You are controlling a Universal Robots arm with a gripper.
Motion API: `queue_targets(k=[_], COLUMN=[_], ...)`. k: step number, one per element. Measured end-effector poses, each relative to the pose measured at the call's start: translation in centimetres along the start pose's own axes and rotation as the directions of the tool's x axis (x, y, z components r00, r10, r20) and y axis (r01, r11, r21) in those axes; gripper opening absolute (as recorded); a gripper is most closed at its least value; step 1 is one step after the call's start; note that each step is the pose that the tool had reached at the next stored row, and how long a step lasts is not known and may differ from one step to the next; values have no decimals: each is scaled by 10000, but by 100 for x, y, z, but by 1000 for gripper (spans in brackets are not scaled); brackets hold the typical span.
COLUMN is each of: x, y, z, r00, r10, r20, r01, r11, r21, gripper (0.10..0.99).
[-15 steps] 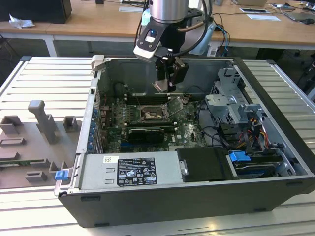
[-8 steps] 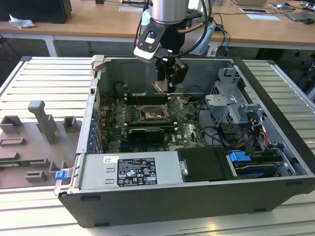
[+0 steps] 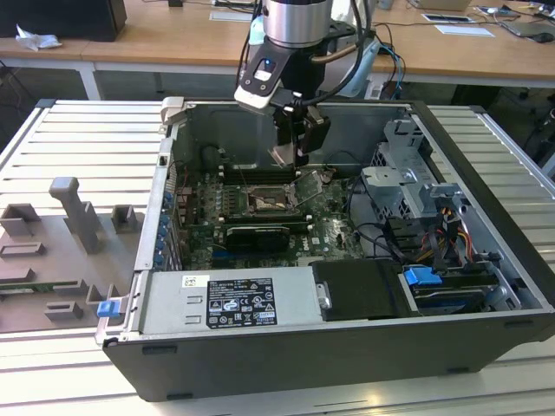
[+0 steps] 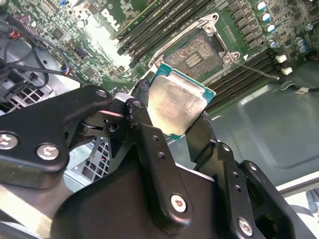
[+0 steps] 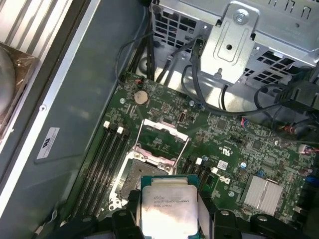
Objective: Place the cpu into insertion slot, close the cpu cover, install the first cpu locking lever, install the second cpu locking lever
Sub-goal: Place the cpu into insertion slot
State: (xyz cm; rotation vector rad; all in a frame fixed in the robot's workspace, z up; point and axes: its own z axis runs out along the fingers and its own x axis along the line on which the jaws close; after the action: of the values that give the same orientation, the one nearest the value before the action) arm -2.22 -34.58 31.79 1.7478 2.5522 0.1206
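Your fingers (image 4: 149,144) pinch the small flat silver-beige square cpu (image 4: 177,107) by 2 opposite edges. It's light, rigid and probably fragile underneath, so edges only.

Open dark grey computer case (image 3: 286,368) on a pale ribbed metal table (image 3: 61,139)
Inside are a green motherboard (image 3: 338,232), a labelled silver power supply box (image 3: 173,303) along the near wall and a grey metal drive cage (image 3: 403,186) toward the exterior view's right. Grey plastic fixture blocks (image 3: 74,217) stand on the table at the exterior view's left, with wooden desks (image 3: 173,39) behind.
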Motion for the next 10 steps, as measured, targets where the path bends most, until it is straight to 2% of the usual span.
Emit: queue_targets(k=[3, 5, 10], x=[0, -1, 0], y=[-4, -7, -12], z=[46, 86, 125], r00=[9980, 9939, 9872], r10=[636, 1094, 1587], r20=[58, 99, 143], r01=[-636, -1094, -1587], r11=[9980, 9940, 9873], r21=[-5, -12, -20], gripper=[537, 537, 537])
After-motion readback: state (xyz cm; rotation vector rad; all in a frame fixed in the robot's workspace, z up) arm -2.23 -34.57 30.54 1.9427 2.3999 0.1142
